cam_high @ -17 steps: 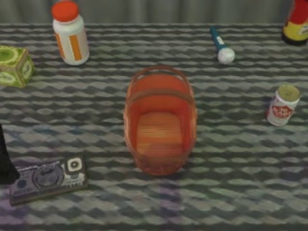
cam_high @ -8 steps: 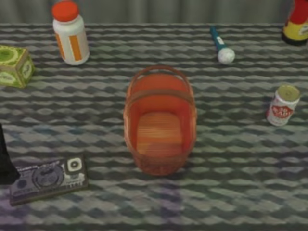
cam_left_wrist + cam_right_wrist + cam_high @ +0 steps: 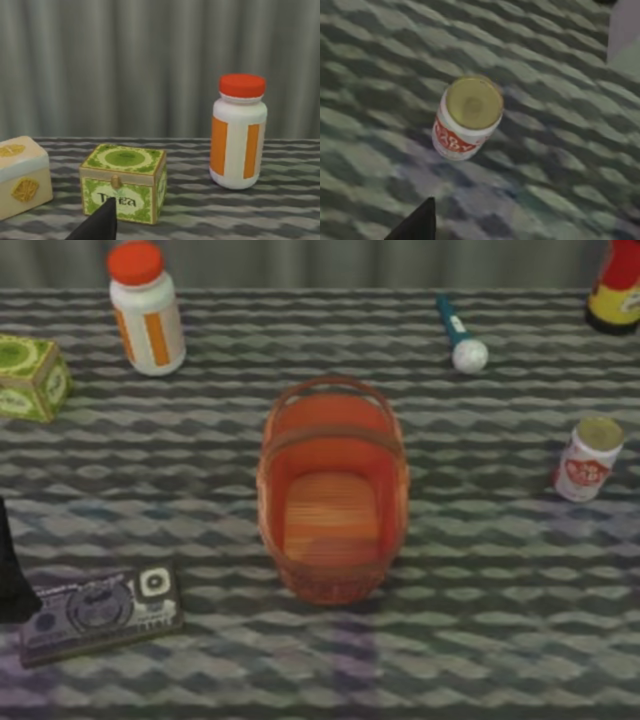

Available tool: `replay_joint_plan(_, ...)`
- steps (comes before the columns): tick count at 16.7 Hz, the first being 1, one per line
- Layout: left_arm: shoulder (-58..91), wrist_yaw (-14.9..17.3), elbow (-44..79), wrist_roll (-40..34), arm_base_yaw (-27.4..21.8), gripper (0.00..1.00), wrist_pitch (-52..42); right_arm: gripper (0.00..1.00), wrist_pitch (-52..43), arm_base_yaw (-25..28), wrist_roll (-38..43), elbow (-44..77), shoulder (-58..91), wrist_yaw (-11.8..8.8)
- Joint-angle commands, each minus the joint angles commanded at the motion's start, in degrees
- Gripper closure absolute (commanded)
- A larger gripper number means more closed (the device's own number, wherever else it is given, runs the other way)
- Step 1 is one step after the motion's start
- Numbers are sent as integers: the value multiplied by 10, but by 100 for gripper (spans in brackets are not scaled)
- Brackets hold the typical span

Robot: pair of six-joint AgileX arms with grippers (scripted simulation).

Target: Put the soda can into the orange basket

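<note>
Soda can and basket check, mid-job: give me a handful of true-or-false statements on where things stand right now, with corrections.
1. The soda can stands upright on the table, at the top view's right. True.
2. The orange basket already holds the can. False: the basket holds nothing, and the can stands apart from it, on the cloth to its right.
3. The right wrist view looks down on the can's gold top. True.
4. A gripper is clamped on the can. False: nothing touches it in any view.
5. The white bottle with the orange cap lies on its side. False: it stands upright at the table's far left, near the green tea box.
</note>
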Motion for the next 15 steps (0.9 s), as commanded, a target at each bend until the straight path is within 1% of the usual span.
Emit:
replay_joint_plan(5, 0, 0, 0, 0, 0, 0, 0, 0, -160, 13, -81, 250, 310, 5)
replay_joint_plan(8, 0, 0, 0, 0, 0, 0, 0, 0, -239, 21, -122, 373, 464, 6)
replay_joint_plan(12, 0, 0, 0, 0, 0, 0, 0, 0, -309, 30, -159, 481, 597, 5)
replay_joint_plan(15, 0, 0, 0, 0, 0, 0, 0, 0, -330, 34, -170, 511, 634, 4)
